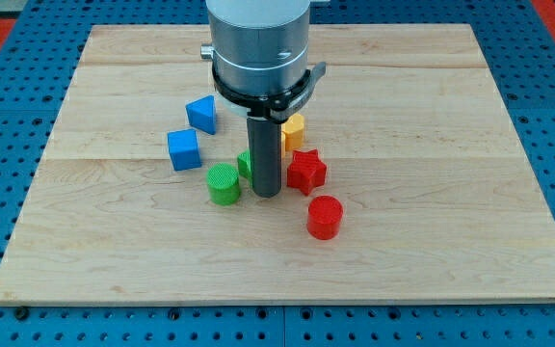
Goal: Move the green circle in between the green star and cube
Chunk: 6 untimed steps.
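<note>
Your straight dark rod came down from the grey cylindrical arm housing (258, 43) at the view's top centre. My tip (267, 196) sat on the pale wooden board (451, 145), in the middle of the block cluster. No jaws on this rig, so nothing to open or close; the rod clamped nothing.

The green ribbed circle block (224, 183) stood just to the view's left of the tip, close beside it; whether they touched, you couldn't tell. The green star block (245, 162) was mostly hidden behind the rod, only a sliver showing at the rod's left edge, just above and right of the circle. The blue cube (183, 149) sat up and to the left of the circle, a small gap between them. The blue triangular block (201, 114) lay above the cube, near it.

Crowding on the rod's other side: the red star block (306, 171) just beside the rod on the right, the yellow block (293, 128) above it and partly behind the rod (shape unclear), and the red cylinder (324, 216) lower right, apart from the rest.
</note>
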Each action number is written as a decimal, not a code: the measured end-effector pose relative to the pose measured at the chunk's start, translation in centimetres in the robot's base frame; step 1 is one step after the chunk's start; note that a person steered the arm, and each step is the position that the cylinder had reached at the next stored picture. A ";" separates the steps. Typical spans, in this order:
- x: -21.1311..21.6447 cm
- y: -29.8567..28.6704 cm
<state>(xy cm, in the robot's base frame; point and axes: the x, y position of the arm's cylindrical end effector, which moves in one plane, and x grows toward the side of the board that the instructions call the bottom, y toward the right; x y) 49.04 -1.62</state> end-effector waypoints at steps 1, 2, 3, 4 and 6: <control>-0.7 -0.4; -2.0 -4.0; -0.2 -3.0; 3.4 -1.8; -1.0 -6.5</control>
